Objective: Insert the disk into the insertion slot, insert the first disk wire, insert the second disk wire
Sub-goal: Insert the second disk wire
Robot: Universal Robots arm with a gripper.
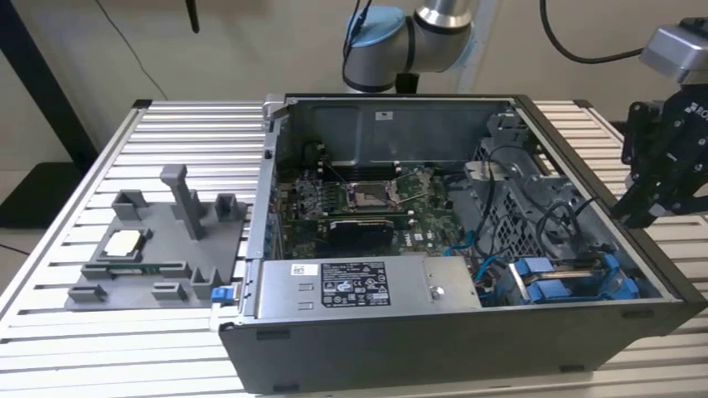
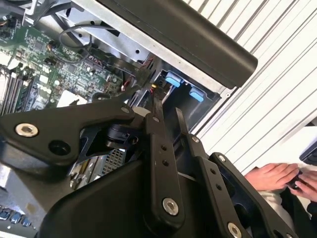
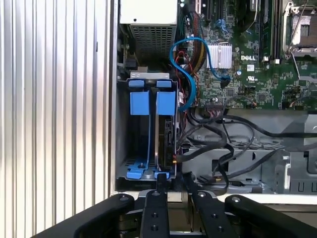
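Silver slatted table [image 1: 188, 133] bears case [image 1: 443, 348] housing disk [image 3: 166, 130].

Matt black end effector [image 3: 173, 184], ribbed metal table [image 1: 133, 348].

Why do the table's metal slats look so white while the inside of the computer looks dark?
In the first wrist view, light glares off the table slats, while the disk stands shaded in its bay. In the second wrist view the slats turn pale behind the dark gripper. In the exterior view the walls of the case shade its inside.
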